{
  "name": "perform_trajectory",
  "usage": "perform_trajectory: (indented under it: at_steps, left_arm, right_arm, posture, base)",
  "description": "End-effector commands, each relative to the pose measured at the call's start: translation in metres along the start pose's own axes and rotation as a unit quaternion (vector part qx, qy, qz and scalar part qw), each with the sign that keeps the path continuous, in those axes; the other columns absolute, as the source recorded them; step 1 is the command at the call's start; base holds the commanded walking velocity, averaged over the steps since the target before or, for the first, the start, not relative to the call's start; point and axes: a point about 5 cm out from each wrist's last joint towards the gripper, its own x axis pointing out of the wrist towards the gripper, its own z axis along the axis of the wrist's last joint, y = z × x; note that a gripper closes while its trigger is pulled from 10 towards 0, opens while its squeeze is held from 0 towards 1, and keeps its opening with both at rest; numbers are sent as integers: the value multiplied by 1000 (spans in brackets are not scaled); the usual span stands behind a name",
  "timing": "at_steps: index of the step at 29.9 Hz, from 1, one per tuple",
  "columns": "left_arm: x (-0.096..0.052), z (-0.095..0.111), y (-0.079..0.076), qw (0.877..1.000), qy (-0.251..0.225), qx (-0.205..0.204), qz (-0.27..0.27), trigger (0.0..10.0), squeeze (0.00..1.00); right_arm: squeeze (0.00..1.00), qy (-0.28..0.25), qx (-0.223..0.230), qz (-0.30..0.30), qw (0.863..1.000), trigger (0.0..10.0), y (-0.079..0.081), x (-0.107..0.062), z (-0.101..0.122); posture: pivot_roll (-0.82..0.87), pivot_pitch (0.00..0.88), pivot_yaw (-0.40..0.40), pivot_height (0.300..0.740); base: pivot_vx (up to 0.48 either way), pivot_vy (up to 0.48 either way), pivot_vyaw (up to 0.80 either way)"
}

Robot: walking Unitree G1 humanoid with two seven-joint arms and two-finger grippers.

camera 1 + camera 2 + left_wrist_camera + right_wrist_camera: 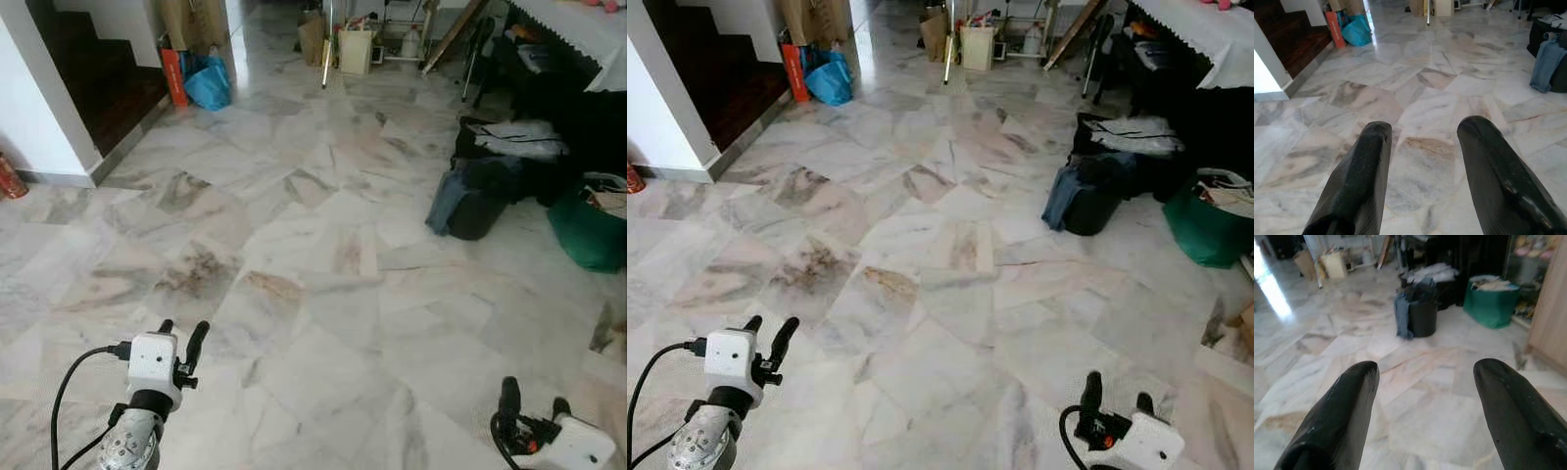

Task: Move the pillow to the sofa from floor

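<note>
A wide marble floor, pale grey with brown veining, stretches ahead with a broad open run down its middle toward the far end. No pillow and no sofa can be made out, so the pillow's look, its place and the way its long axis lies cannot be told.

The left gripper is held low at the near left of the floor, above the tiles, its 2 black fingers spread wide with bare marble between them and nothing held. The right gripper is at the near right, also above the tiles, its 2 fingers likewise wide apart and holding nothing.

At the far left edge a dark staircase rises behind a white wall. An orange bag and a blue bag stand just beside each other at its foot. Along the far edge are cardboard boxes and a cream container.

The right edge is crowded: a black bag with blue jeans draped over it, a dark pile topped with white cloth behind, and a green basket near a table with a white cloth.
</note>
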Motion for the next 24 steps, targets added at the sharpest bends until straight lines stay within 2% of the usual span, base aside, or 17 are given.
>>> perform_trajectory:
  at_steps: [1,4,10,14,17,20,22,24]
  left_arm:
    - [-2,-4,2,1000,9,-12,5,10000,0]
    - [1,-9,1,999,24,-45,13,10000,0]
    - [4,-12,-8,998,31,-51,5,10000,0]
    - [4,-12,-10,998,30,-57,6,10000,0]
    - [5,-13,-9,998,31,-57,7,10000,0]
    - [8,-7,-5,998,22,-57,14,10000,0]
    - [9,-6,-4,998,20,-57,15,10000,0]
    - [7,-4,-1,998,16,-53,16,10000,0]
  right_arm:
    - [0,17,-3,10,1000,10000,-3,5,-3]
    - [0,30,-29,49,998,10000,-2,17,-4]
    - [0,47,-86,115,988,10000,7,33,-8]
    - [0,42,-91,163,981,10000,20,47,-4]
    - [0,40,-90,174,980,10000,25,51,-4]
    - [0,12,-78,197,977,10000,38,53,4]
    - [0,6,-76,200,977,10000,40,53,6]
    - [0,-16,-63,206,976,10000,44,46,10]
  posture:
    - [48,0,2,740]
    - [49,0,-5,740]
    - [54,0,-20,740]
    - [58,0,-25,740]
    - [63,0,-25,740]
    - [73,0,-24,740]
    - [73,0,-23,740]
    - [65,0,-13,740]
  base:
    - [0,0,0]
    - [0,0,0]
    - [0,0,0]
    - [0,0,0]
    - [0,0,0]
    - [0,0,0]
    - [0,0,0]
    - [0,0,0]
